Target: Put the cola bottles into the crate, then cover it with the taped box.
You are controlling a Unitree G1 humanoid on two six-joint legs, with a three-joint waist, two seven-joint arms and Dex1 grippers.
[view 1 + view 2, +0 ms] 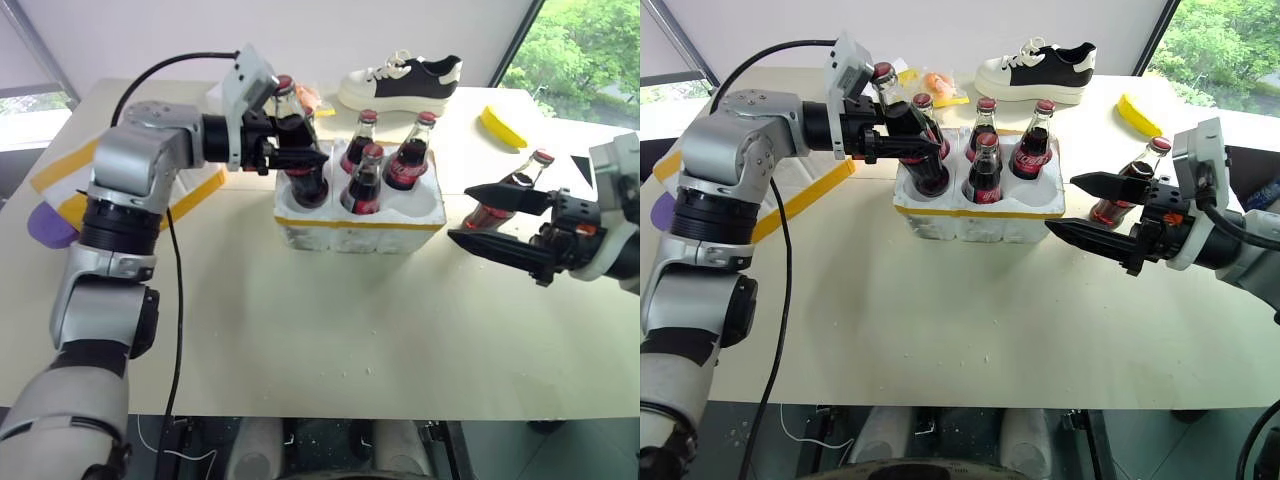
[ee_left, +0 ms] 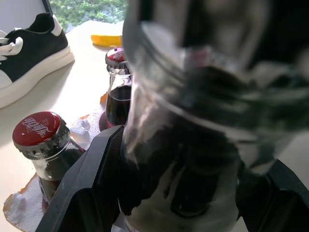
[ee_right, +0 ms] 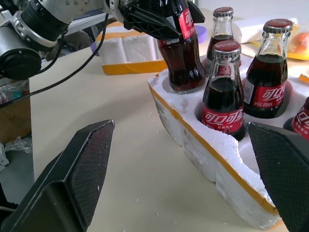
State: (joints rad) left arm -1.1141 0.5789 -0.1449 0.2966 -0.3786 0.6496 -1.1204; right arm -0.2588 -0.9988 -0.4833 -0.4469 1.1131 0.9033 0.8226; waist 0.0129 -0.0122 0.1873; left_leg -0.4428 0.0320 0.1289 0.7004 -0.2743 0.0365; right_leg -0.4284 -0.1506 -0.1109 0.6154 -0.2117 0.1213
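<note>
Nearest, the right gripper (image 1: 1080,208) hangs with its two black fingers spread wide and holding nothing; the crate (image 1: 980,215) lies just past its fingertips, and one loose cola bottle (image 1: 1128,190) stands on the table (image 1: 940,320) right behind its upper finger, apart from it. Beyond, the left gripper (image 1: 290,155) is clamped on another of the cola bottles (image 1: 300,150), fingers closed around its body at about label height, the bottle's base at the mouth of the crate's front well on that arm's side. Four more bottles stand in the other wells, one of them close behind the gripping fingers.

To finish this step well, I would judge the bottle should be kept upright and pressed straight down until it seats, then the fingers opened gently and drawn back sideways, away from the neighbouring necks. The last bottle by the right fingers would go into the front well that looks free.

Further off, behind the left arm, lies the taped box (image 1: 75,185), partly hidden. Past everything, a shoe (image 1: 400,82) and a yellow object (image 1: 503,126) rest near the table's far edge.

Red labels show white Chinese script with "300" beneath; the red caps carry white lettering too small to read.
</note>
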